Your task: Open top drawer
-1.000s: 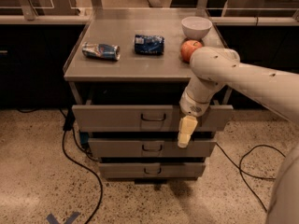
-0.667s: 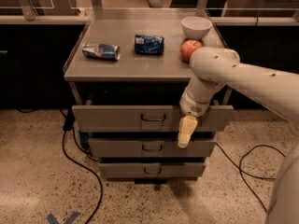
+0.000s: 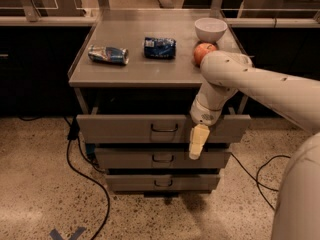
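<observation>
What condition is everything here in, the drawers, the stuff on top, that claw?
top drawer: pulled partly out.
middle drawer: appears pushed in.
bottom drawer: appears pushed in.
can: dented, on its side.
blue can: lying on its side.
bowl: upright.
apple: resting beside bowl.
gripper: pointing down before top drawer, right of handle.

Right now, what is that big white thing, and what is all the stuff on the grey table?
The white thing is a robot's arm. One camera looks down on it all. At the arm's end hangs its gripper, the pale yellow piece, in front of the top drawer, just right of the handle. It seems to hold nothing. That drawer sticks out past the two below. On the cabinet top lie a crushed can, a blue can, a white bowl and an apple.
</observation>
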{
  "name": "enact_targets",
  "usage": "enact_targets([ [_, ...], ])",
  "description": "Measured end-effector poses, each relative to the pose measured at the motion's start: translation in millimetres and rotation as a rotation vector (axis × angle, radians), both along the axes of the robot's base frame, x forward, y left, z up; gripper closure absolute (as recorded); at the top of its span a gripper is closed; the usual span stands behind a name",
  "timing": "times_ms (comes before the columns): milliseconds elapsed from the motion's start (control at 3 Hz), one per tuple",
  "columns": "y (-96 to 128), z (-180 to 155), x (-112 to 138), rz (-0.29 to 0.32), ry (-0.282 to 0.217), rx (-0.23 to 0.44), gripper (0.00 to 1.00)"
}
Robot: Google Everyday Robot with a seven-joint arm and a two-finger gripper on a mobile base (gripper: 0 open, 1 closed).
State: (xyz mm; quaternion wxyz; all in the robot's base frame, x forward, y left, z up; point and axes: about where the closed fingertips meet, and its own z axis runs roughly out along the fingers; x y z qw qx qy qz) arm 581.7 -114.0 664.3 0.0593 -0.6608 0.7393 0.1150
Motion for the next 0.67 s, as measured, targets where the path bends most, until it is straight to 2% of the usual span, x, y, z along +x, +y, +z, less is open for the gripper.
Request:
enact_targets([
  [667,-20,20,-40,-0.001,0.133,0.037,0.0],
])
